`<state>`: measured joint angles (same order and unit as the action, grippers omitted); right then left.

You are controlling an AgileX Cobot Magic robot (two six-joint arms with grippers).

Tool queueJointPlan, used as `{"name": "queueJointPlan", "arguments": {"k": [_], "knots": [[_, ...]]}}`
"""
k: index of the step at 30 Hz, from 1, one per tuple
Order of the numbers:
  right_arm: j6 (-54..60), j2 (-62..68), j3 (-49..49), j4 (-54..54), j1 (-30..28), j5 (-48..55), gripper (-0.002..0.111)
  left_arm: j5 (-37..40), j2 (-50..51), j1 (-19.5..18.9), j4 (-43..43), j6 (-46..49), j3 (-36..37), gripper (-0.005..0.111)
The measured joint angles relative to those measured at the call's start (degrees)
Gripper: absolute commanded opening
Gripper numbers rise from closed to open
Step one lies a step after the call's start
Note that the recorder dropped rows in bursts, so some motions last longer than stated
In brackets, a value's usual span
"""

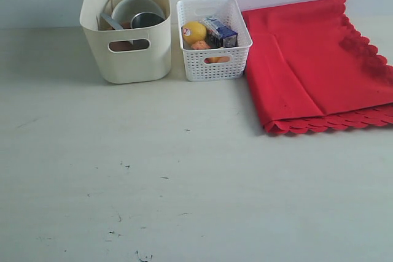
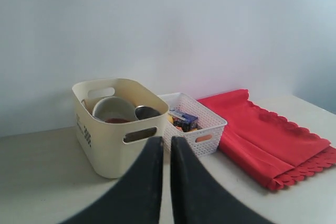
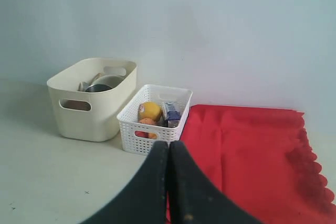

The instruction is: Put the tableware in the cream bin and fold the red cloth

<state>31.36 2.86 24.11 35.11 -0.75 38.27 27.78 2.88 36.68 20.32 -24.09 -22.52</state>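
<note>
Left tool [image 2: 166, 142] shows only a slit between its dark fingers, and right tool [image 3: 168, 148] is pressed closed. Both hold nothing. On the pale surface [image 1: 184, 182] the bright red scalloped fabric cloth [image 1: 319, 65] lies nearest, on the right, folded in layers. It is likely light, limp and prone to sliding, so pinch all layers at a scalloped corner. Farther back, the tall cream plastic bin [image 1: 135, 65] holds the pale green-white bowl [image 1: 130, 5] and small steel cup [image 1: 147, 19], hard and probably slick.
</note>
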Motion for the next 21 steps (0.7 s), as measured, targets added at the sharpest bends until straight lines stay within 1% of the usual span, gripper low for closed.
{"name": "queueJointPlan", "arguments": {"k": [2, 5, 7, 9, 14, 19, 21], "knots": [[0.0, 0.0, 0.0, 0.0, 0.0, 0.0, 0.0, -1.71, 0.0, -0.14, -1.73, 0.0, 2.02, 0.008], [0.0, 0.0, 0.0, 0.0, 0.0, 0.0, 0.0, -6.62, 0.0, -1.14, -3.52, 0.0, 6.62, 0.008], [0.0, 0.0, 0.0, 0.0, 0.0, 0.0, 0.0, -10.02, -0.06, -2.75, -4.95, 0.28, 9.64, 0.008], [0.0, 0.0, 0.0, 0.0, 0.0, 0.0, 0.0, -13.44, -0.21, -5.15, -8.18, 2.12, 12.39, 0.008], [0.0, 0.0, 0.0, 0.0, 0.0, -0.1, 0.0, -18.8, -0.21, -13.81, -17.36, 9.06, 18.08, 0.008], [0.0, 0.0, 0.0, 0.0, 0.0, -0.1, 0.0, -20.31, -0.21, -22.98, -20.32, 10.41, 21.52, 0.008], [0.0, 0.0, 0.0, 0.0, 0.0, -0.1, 0.0, -20.31, -0.21, -26.07, -20.32, 10.52, 22.19, 0.008]]}}
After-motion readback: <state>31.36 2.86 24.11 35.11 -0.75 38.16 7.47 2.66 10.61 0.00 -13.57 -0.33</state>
